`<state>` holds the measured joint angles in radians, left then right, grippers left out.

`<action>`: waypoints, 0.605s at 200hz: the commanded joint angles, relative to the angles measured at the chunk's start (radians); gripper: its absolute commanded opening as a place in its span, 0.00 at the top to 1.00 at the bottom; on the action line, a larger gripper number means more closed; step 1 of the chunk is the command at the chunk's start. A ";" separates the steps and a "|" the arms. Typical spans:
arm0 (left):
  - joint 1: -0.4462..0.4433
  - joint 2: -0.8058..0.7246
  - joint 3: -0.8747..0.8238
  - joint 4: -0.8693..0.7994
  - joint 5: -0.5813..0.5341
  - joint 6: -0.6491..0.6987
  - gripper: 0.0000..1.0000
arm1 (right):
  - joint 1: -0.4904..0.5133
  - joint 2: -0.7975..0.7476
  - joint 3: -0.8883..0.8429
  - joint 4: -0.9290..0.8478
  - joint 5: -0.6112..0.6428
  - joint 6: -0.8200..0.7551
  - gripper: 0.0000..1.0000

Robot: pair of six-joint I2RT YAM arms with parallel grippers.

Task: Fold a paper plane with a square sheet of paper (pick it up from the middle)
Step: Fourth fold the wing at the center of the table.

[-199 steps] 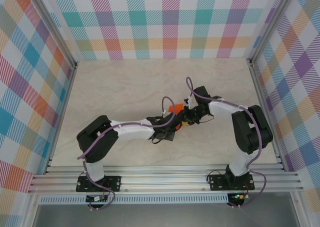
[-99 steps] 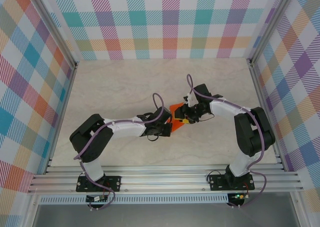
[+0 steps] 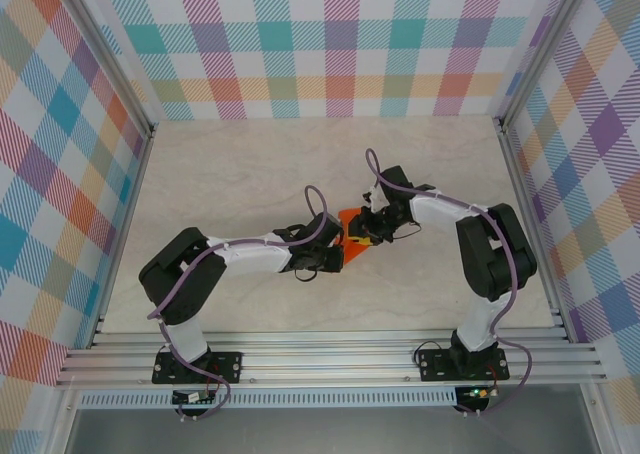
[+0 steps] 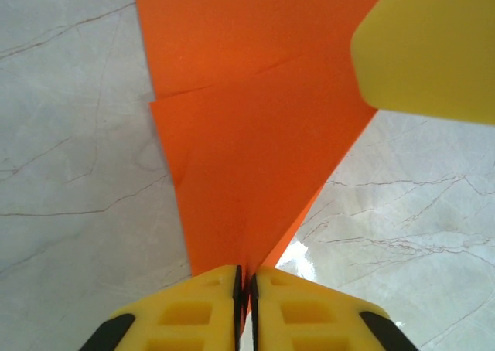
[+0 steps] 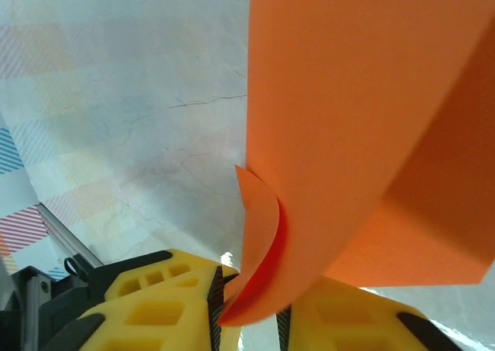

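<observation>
From above, I see the folded orange paper [image 3: 350,246] mid-counter [image 3: 250,164], caught between left claw [image 3: 338,258] and right claw [image 3: 367,236]. Left wrist: the claw [image 4: 246,277] is pinched tight on the paper's [image 4: 247,134] narrow end. Right wrist: that claw [image 5: 249,297] is closing around the paper's [image 5: 348,96] curled edge.
</observation>
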<state>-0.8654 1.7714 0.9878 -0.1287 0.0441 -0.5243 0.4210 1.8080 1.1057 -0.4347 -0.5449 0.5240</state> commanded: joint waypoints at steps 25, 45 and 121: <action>-0.007 -0.014 0.027 -0.061 -0.052 0.032 0.75 | 0.009 0.010 0.034 -0.018 0.008 0.002 0.82; -0.013 -0.005 0.043 -0.076 -0.064 0.038 0.74 | 0.009 0.008 0.032 -0.018 0.004 0.000 0.82; -0.030 0.026 0.078 -0.106 -0.082 0.057 0.74 | 0.009 0.004 0.033 -0.021 -0.001 -0.004 0.82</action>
<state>-0.8845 1.7771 1.0393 -0.2058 -0.0174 -0.4900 0.4210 1.8095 1.1095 -0.4362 -0.5385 0.5240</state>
